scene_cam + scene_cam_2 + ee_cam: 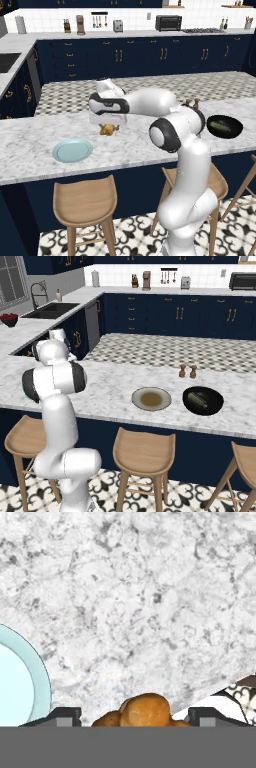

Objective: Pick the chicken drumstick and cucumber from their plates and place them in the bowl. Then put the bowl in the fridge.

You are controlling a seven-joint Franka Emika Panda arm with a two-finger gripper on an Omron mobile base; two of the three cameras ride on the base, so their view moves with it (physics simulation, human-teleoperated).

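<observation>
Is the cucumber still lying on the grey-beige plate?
No, the cucumber lies inside the black bowl, and the grey-beige plate beside it shows just its brown centre.

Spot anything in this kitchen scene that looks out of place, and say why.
The chicken drumstick is held above the bare marble counter, beside the empty pale blue plate, not on it. The closed pincer holds it.

white marble counter [30, 150] bears pale blue plate [72, 150], grey-beige plate [151, 399], black bowl [203, 401], two shakers [187, 371].
</observation>
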